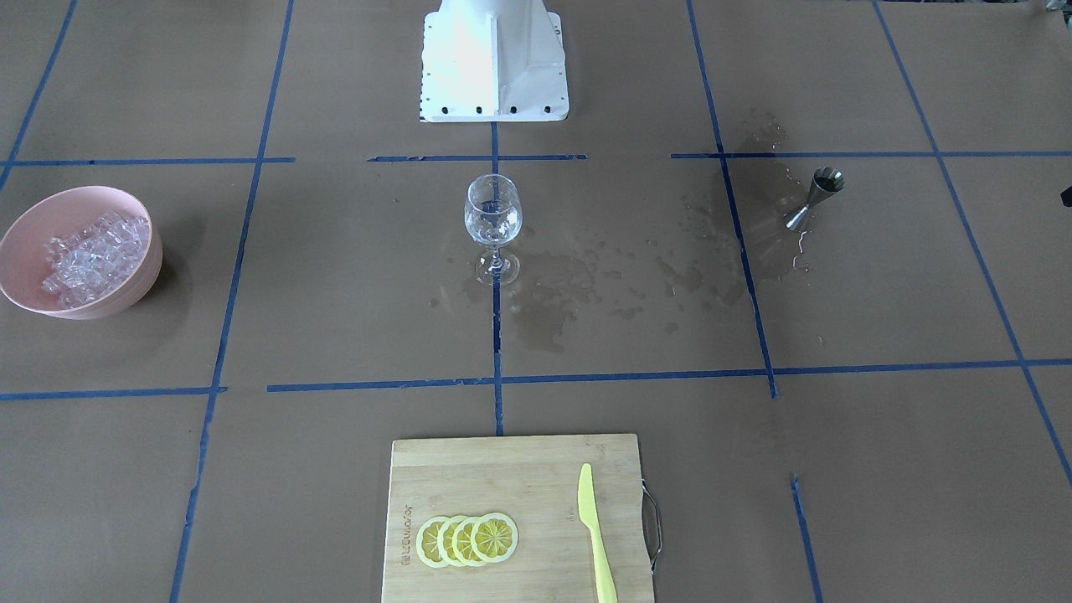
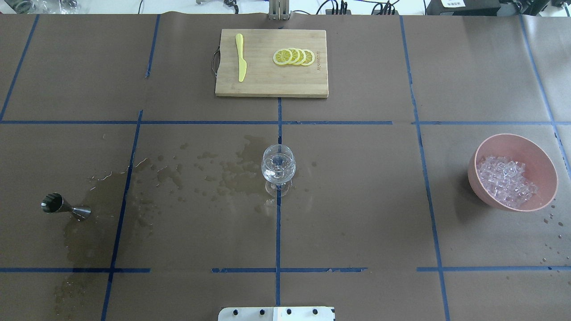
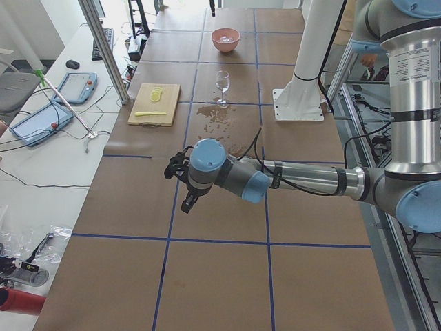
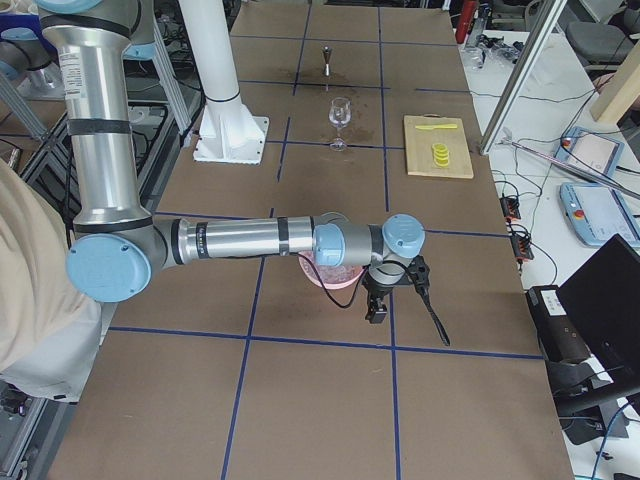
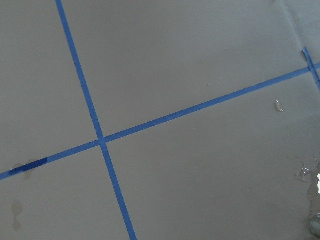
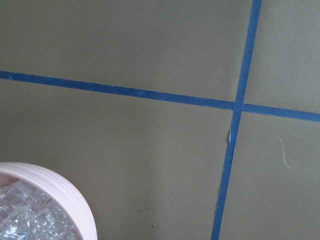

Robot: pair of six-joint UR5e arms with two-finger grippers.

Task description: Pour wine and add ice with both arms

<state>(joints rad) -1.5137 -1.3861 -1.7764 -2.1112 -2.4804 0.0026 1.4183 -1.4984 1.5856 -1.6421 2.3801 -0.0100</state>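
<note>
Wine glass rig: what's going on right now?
The wine glass stands upright mid-table, with spilled liquid spreading from it toward the upright jigger. The ice sits heaped in the pink bowl. Neither arm touches any of them: the left gripper hangs beyond the jigger, the right gripper beside the bowl.

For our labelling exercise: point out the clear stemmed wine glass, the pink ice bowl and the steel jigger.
clear stemmed wine glass (image 2: 278,166), overhead exterior view, bowl.
pink ice bowl (image 2: 533,158), overhead exterior view, inner wall.
steel jigger (image 2: 68,207), overhead exterior view, waist.
</note>
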